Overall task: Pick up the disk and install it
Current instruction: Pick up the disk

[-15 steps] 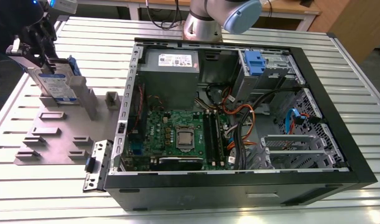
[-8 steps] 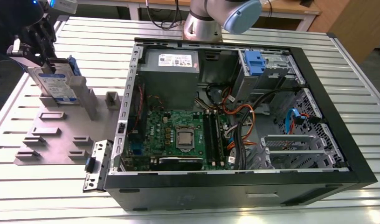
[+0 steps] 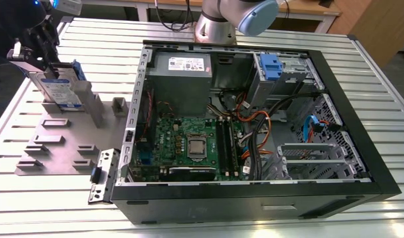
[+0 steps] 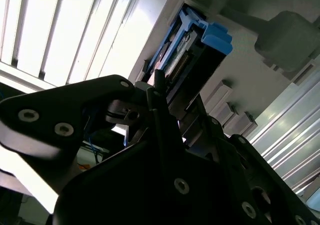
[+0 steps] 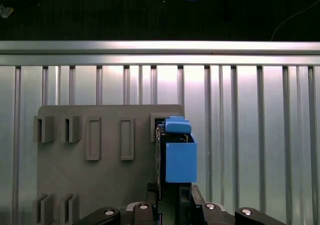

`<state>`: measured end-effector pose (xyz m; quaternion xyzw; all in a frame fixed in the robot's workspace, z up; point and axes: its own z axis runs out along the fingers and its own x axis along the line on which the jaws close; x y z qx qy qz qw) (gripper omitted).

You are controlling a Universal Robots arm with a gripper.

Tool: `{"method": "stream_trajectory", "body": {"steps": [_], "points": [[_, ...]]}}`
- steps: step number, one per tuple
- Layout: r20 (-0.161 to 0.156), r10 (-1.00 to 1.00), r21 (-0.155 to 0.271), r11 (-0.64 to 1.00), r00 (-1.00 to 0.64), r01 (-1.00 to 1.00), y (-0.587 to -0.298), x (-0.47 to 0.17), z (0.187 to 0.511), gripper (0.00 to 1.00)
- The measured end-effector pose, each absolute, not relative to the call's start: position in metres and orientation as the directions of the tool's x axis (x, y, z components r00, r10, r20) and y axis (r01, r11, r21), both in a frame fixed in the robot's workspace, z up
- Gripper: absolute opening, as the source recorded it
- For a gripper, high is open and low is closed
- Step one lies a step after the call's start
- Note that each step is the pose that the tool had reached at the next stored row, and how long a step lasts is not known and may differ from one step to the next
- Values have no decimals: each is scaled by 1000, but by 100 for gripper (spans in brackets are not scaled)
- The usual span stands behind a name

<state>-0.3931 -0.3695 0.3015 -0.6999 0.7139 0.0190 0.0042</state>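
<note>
The disk [image 3: 59,91] stands on edge at the exterior view's left, silver with a white-and-blue label and blue rails. My gripper [image 3: 43,67] is shut on its upper end. The disk's lower edge is level with the upright posts of the grey fixture plate [image 3: 63,144]; I cannot tell whether it still rests there. In the first wrist view the disk [image 5: 180,157] shows edge-on with its blue rail, between my gripper [image 5: 175,202] fingers and over the fixture plate [image 5: 100,175]. The second wrist view shows the disk's [image 4: 205,42] blue bracket end beyond the dark fingers [image 4: 160,100].
An open computer case [image 3: 360,148] lies at the exterior view's right, holding a motherboard [image 3: 195,144], a grey power supply [image 3: 182,64], loose cables [image 3: 255,124] and a drive cage with a blue tab [image 3: 270,67]. A loose metal bracket [image 3: 102,176] lies beside the case. The slatted table [image 3: 29,208] carries everything.
</note>
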Motion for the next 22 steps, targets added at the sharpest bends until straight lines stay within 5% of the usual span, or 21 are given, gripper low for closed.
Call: {"method": "stream_trajectory", "body": {"steps": [22], "points": [[-32, -999, 21, 19, -20, -1000, -369, -393, 303, 35]]}}
